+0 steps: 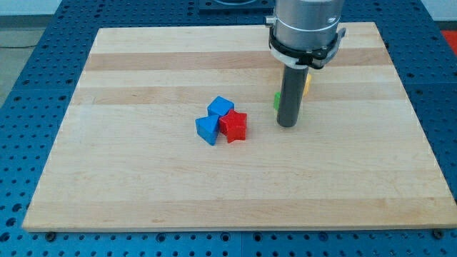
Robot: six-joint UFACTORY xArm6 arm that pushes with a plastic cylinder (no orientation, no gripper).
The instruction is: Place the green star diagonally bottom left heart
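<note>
My tip (287,124) rests on the wooden board (143,178), right of centre. A green block (276,101) shows only as a sliver at the rod's left edge, so I cannot make out its shape. A yellow block (307,84) peeks out at the rod's right edge, mostly hidden too. The tip sits just below both of them in the view. To the view's left, a cluster holds a red block (233,126), a blue block (221,107) above it and another blue block (207,129) on its left, all touching.
The arm's large grey cylinder (305,25) hangs over the board's top right and hides what lies behind it. A blue perforated table (28,86) surrounds the board on all sides.
</note>
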